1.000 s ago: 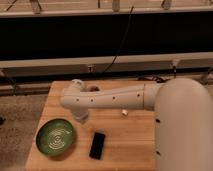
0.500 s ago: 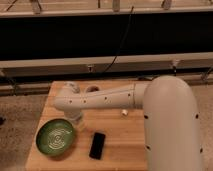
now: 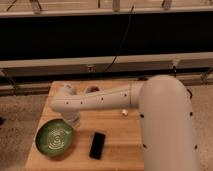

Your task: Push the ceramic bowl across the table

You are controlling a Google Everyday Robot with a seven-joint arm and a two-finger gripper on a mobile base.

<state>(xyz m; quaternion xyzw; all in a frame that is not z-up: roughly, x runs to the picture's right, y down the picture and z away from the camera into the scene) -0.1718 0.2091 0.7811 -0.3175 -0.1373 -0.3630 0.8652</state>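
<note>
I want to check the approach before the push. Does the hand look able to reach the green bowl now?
Probably yes. The hand hangs just beyond the ceramic bowl's far rim, with nothing between them; the black phone lies to the side on the table.

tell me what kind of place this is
Probably a robotics lab or test area: a butcher-block table on speckled floor, hanging cable, and the gripper beside the ceramic bowl.

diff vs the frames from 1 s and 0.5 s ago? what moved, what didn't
The arm swung left across the table and lower, its big shoulder segment filling less of the right side. The gripper now sits just above the ceramic bowl, at its upper-right rim; contact can't be confirmed. Nothing was grasped or released. The bowl, the black phone and the small white object stayed put.
</note>
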